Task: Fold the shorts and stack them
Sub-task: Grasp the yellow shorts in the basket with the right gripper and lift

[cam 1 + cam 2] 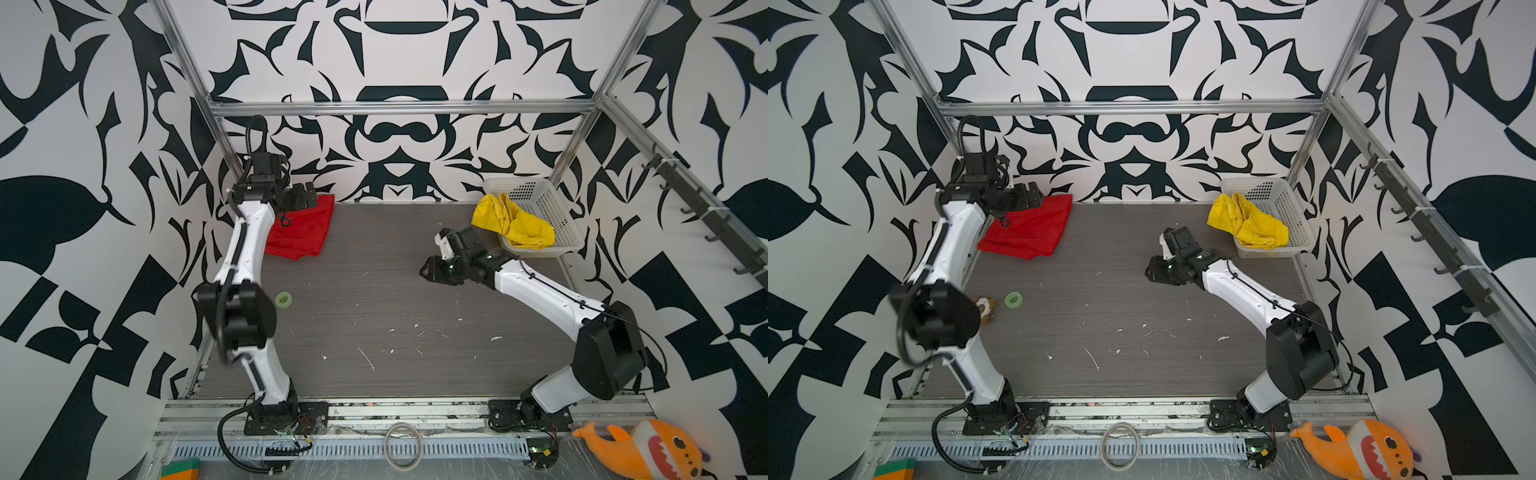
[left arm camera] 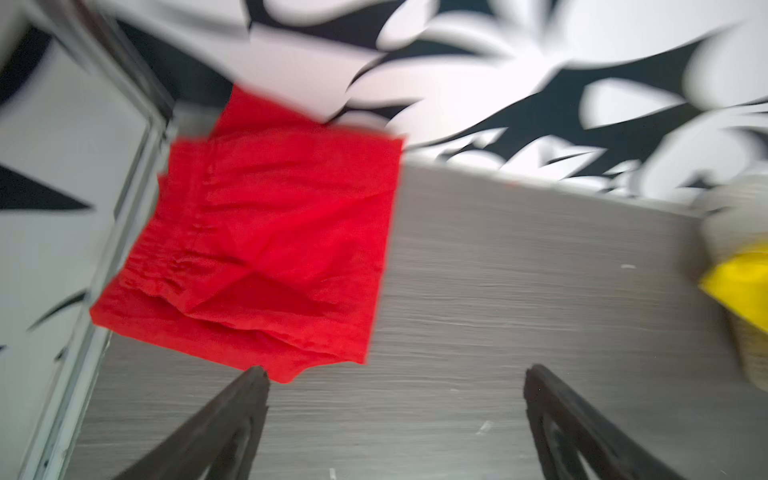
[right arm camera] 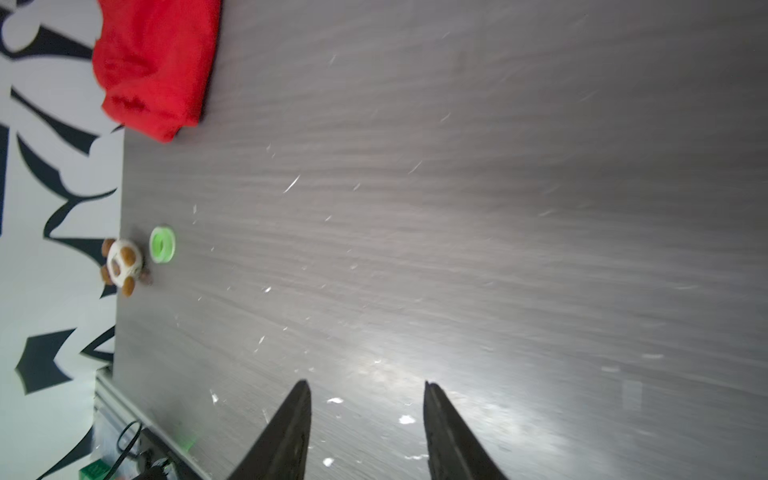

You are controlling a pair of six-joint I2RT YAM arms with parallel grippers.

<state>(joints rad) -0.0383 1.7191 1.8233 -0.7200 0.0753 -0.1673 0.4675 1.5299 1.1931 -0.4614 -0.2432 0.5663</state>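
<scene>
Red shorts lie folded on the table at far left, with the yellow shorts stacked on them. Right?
No. The yellow shorts are bunched in the white basket at far right, as both top views show. The red shorts are as stated.

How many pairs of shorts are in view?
2. Red thin-fabric shorts lie folded, far-left on the table; yellow crumpled shorts drape over the white perforated plastic basket. Others could hide underneath.

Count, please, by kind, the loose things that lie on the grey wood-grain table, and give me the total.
Pairs of thin-fabric shorts: 2 (bright red pair lying flat on the table; bright yellow pair bunched in the basket, hanging over its rim)
White perforated plastic basket: 1
Small green ring: 1
Small brown-and-white plush toy: 1
Total: 5
</scene>
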